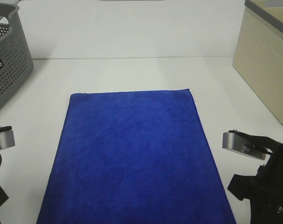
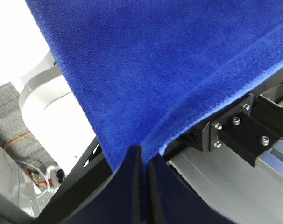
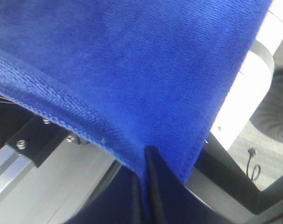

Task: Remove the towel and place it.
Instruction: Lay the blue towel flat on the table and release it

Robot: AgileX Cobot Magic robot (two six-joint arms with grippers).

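The deep blue towel (image 1: 137, 154) lies spread flat on the white table (image 1: 132, 72), its far edge towards the back wall and its near edge running out of the exterior view at the bottom. In the left wrist view my left gripper (image 2: 145, 156) is shut on the towel's (image 2: 169, 70) near edge by a corner. In the right wrist view my right gripper (image 3: 142, 163) is shut on the towel's (image 3: 132, 60) other near corner. Both held corners hang past the table's front edge. The white tag does not show.
A grey perforated basket (image 1: 8, 60) stands at the back left. A beige bin (image 1: 267, 60) stands at the back right. Parts of the left arm (image 1: 1, 140) and right arm (image 1: 253, 154) flank the towel's near end.
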